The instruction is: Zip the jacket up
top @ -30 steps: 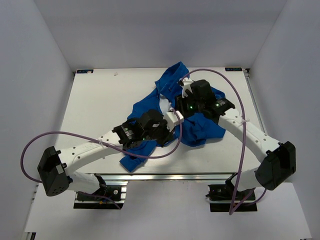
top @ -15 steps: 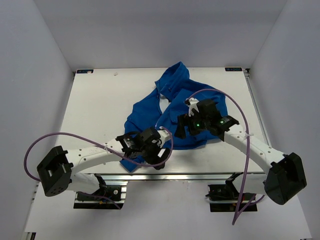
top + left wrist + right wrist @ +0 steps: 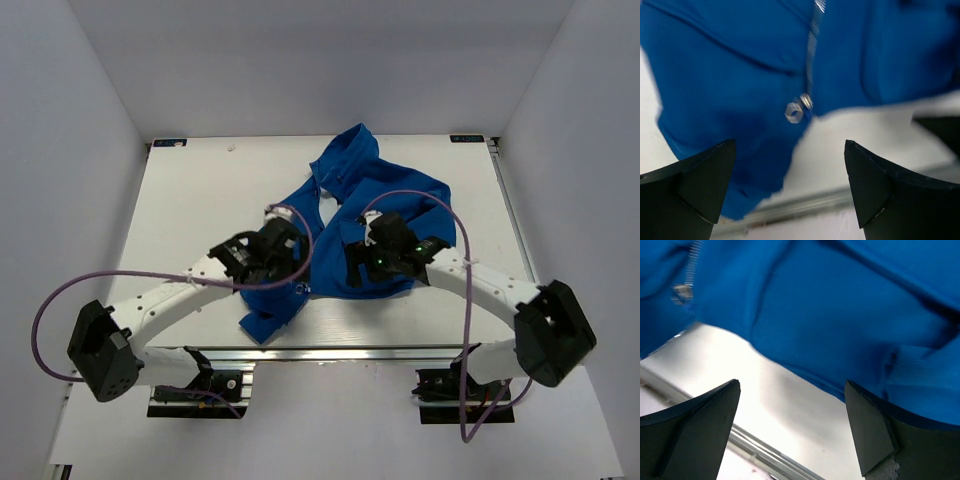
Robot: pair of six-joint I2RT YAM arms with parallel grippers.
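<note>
Enclosure: plain white walls on three sides, with a white tabletop (image 3: 200, 200) filling the middle of the top view.

Jacket (image 3: 390, 190): lies crumpled flat on the tabletop, centre to right of centre in the top view. Its long axis runs diagonally. The collar points to the upper centre of the frame and the hem trails to the lower left, reaching the near edge. A narrow strip of white lining shows below the collar.

Arms: both reach in from the bottom corners and meet over the lower half of the jacket.

Left end effector (image 3: 790, 142): fingers spread wide and holding nothing, above the hem area. In the top view it sits left of the jacket's centre line (image 3: 292, 262).

Right end effector (image 3: 792, 382): fingers also wide apart and empty, above blue fabric and bare tabletop. It sits just right of centre in the top view (image 3: 355, 262).

Zipper: in the left wrist view, a pale line of teeth runs down from the top edge to a metal slider (image 3: 796, 110) at the fabric's lower edge. The slider also appears at the upper left of the right wrist view (image 3: 682, 292).
</note>
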